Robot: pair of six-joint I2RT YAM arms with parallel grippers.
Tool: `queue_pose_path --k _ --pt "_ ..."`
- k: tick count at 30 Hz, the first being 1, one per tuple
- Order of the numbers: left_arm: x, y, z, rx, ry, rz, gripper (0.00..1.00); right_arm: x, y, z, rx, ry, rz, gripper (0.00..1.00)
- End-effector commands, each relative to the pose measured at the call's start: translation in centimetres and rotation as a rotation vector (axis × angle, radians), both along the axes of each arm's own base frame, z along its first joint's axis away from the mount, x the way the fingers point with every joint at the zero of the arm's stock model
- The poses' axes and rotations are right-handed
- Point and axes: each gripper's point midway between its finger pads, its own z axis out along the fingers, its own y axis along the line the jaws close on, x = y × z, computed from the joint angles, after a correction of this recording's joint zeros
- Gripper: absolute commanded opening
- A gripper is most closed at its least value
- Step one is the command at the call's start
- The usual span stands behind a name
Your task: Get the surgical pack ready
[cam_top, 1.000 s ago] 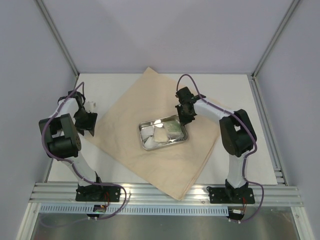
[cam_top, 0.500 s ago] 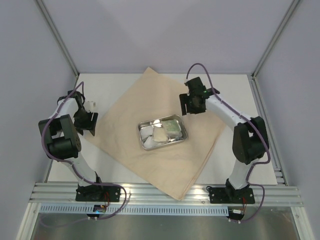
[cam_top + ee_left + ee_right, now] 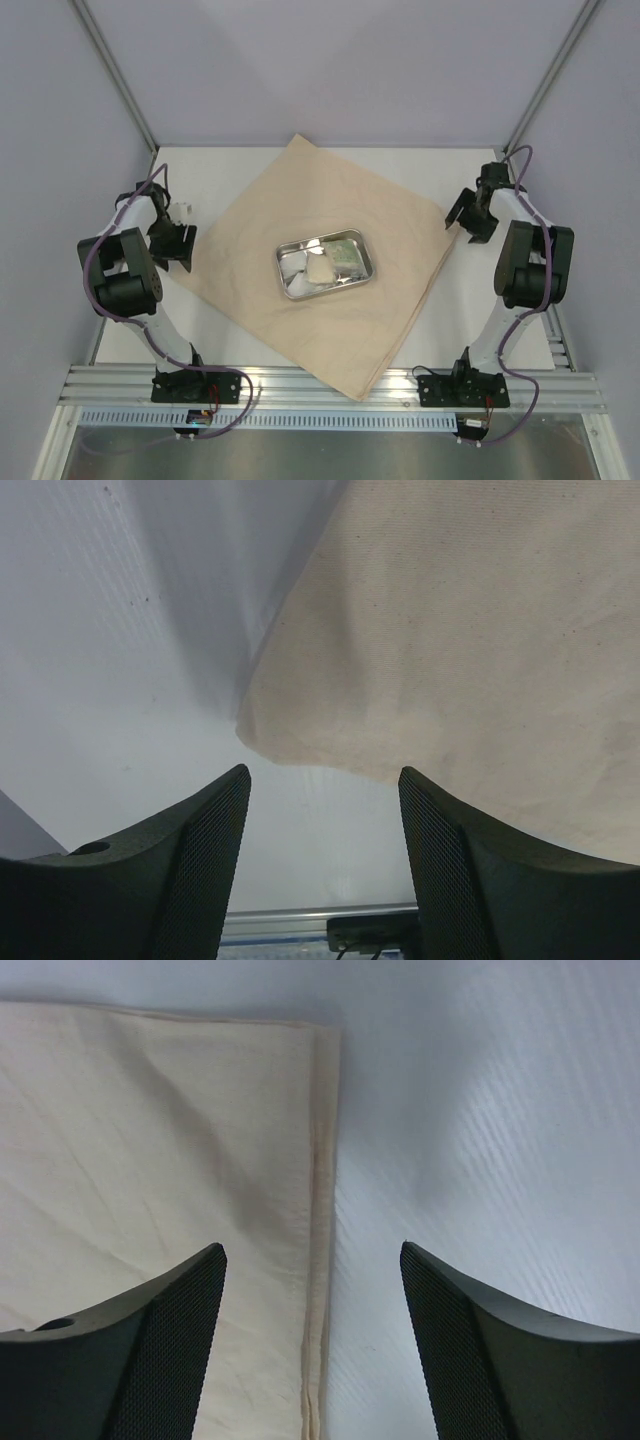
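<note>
Surgical pack: large beige cloth sheet (image 3: 300, 190), spread flat as a diamond across the middle of the top view on the white table (image 3: 220, 165), not yet folded

Contents: small shiny rectangular steel tray (image 3: 372, 262) at the centre of the sheet, holding white gauze squares (image 3: 320, 270) and a greenish item; instruments too small to tell

Left gripper (image 3: 325, 775): at the middle left of the top view, fingers wide with nothing between them, poised over the sheet's left corner (image 3: 250, 730), which lies just ahead of the fingertips

Right gripper (image 3: 312, 1250): at the middle right of the top view, fingers likewise spread and empty, the sheet's hemmed right edge (image 3: 322, 1160) running between them

Hazards, as judged:
- a corner lies flat on the table, so fingers closing too high may miss the cloth, and too low may jam on the table
- the right hem looks doubled, so a shallow pinch may take one layer only
- raising either corner unevenly may drag the sheet and slide or tip the tray, scattering the gauze
- one corner slipping out mid-fold would leave the bundle lopsided
</note>
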Motion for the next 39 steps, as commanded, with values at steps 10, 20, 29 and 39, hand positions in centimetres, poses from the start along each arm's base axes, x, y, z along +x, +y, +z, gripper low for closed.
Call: queue_pose_path --k 10,20,29,39 --pt "-0.6 -1.9 -3.3 0.000 0.097 -0.088 0.56 2.1 3.0 -4.5 0.118 0.005 0.028 0.40" --pt "4.6 1.4 -2.5 0.152 -0.010 -0.054 0.00 -1.9 3.3 -4.2 0.162 -0.012 -0.069 0.01" --pt "9.3 2.5 -1.2 0.178 -0.093 -0.067 0.00 -6.0 3.3 -2.2 0.121 -0.037 -0.093 0.10" --pt "7.3 0.6 2.8 0.106 -0.137 -0.085 0.68 -8.0 6.7 7.1 -0.245 -0.072 0.203 0.87"
